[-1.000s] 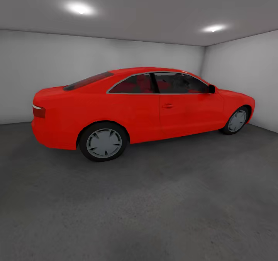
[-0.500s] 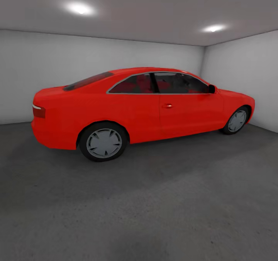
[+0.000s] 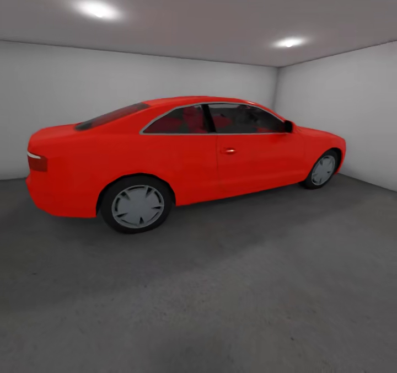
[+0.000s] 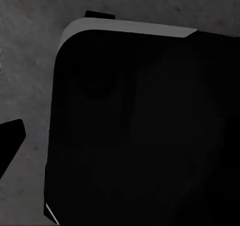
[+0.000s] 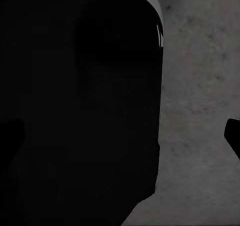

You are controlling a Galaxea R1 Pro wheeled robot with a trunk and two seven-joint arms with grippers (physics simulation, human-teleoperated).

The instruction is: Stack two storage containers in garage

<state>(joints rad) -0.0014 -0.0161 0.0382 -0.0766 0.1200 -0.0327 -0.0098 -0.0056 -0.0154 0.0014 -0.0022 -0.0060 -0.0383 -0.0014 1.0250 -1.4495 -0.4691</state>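
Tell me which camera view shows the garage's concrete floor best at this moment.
The head view: the floor spreads wide and evenly lit before the red car, running to the white walls. The left wrist view shows a mottled strip of it beside a large black body; the right wrist view likewise.

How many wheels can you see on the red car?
2: the rear wheel at the left of the head view, and the front wheel at the right. Those on the car's far side are hidden.

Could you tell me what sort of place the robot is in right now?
Most likely a garage: a red coupe car stands on a dark grey concrete floor, enclosed by plain white walls under ceiling lights.
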